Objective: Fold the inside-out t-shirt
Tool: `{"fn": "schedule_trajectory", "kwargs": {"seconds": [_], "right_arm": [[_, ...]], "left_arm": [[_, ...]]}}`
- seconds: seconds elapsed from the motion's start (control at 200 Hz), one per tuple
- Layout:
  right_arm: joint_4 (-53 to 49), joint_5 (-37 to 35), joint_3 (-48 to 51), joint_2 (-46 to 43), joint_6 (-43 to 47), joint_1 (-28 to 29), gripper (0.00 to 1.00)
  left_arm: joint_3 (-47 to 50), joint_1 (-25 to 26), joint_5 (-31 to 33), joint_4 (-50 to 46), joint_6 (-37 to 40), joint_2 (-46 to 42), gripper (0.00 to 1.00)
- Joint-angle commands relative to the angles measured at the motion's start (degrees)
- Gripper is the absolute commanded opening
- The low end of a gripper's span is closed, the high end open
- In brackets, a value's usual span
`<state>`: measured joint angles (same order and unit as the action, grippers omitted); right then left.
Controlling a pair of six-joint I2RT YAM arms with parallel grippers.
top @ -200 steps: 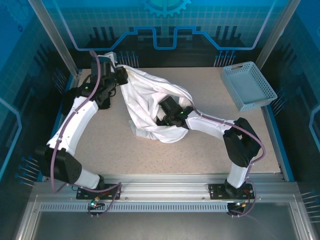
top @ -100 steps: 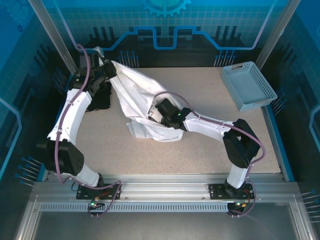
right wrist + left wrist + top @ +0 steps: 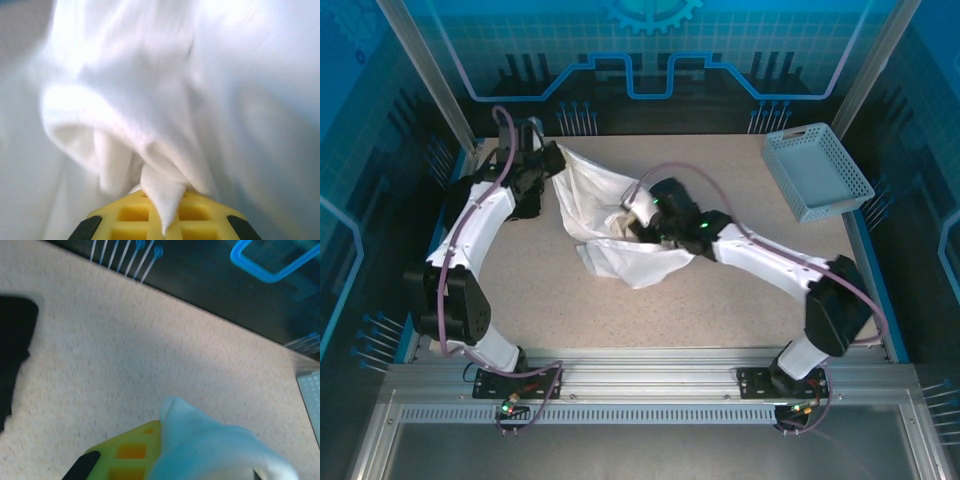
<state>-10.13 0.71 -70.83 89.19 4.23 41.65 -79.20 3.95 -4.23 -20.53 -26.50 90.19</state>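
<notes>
1. The speckled beige table (image 3: 740,300) took up the middle of the top view, with both arm bases at its near edge.
2. The inside-out t-shirt (image 3: 595,190) hung left of the table's centre, stretched between the two grippers. One part was drawn out towards the far left corner and the rest was bunched nearer the middle. It was held up above the table, well apart from the basket.
3. The right arm (image 3: 770,265) reached from its base at the near right diagonally to the middle of the shirt.
4. The left arm (image 3: 480,215) ran up the left side of the table to the far left corner.
5. A light blue slatted basket (image 3: 817,172) sat at the far right corner, turned at an angle to the table edge.
6. A black item (image 3: 15,340) lay on the table at the left edge of the left wrist view; what it was could not be told.
7. The left gripper (image 3: 550,160) was pressed together on the far left end of the shirt, with white cloth bulging out beside its yellow finger pad (image 3: 127,452).
8. The right gripper (image 3: 160,220) was likewise pinched on the shirt, a twisted point of fabric running down into its yellow pads and folds of cloth hanging just above.
</notes>
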Motion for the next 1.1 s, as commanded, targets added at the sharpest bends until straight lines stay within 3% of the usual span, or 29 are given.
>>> {"fn": "schedule_trajectory", "kwargs": {"seconds": [0.0, 0.255, 0.475, 0.52, 0.625, 0.73, 0.875, 0.99, 1.096], "right_arm": [[17.76, 13.15, -0.48, -4.62, -10.72, -4.53, 0.00], [18.33, 26.27, -3.41, -6.47, -10.51, -10.40, 0.00], [22.11, 31.66, 3.65, -7.60, -11.91, -12.12, 0.00], [22.75, 31.84, 4.45, -8.23, -12.11, -12.70, 0.00], [21.00, 32.60, 4.87, -8.37, -10.25, -13.53, 0.00], [19.01, 32.13, 6.44, -8.13, -8.18, -13.44, 0.00], [19.14, 30.43, 9.35, -8.82, -7.15, -13.43, 0.00], [18.92, 29.87, 10.16, -9.06, -6.70, -13.44, 0.00], [19.10, 29.29, 10.81, -9.54, -6.84, -13.35, 0.00]], "left_arm": [[9.05, 2.25, -6.21, 9.61, -7.38, -5.13, 0.00], [24.49, 2.21, 4.38, 14.76, -10.54, -9.55, 0.00], [33.68, 2.19, 4.67, 16.55, -10.86, -6.30, 0.00], [35.03, 2.20, 3.28, 16.87, -10.73, -6.53, 0.12], [40.36, 3.38, -3.45, 23.32, -9.70, -11.96, 0.51], [44.08, 6.69, -7.71, 28.21, -9.61, -20.03, 0.72], [40.66, 11.29, -13.58, 26.39, -8.49, -22.43, 0.82], [36.91, 14.34, -20.86, 29.90, -10.08, -17.96, 0.83], [33.48, 17.45, -22.44, 30.62, -8.75, -13.16, 0.81]]}}
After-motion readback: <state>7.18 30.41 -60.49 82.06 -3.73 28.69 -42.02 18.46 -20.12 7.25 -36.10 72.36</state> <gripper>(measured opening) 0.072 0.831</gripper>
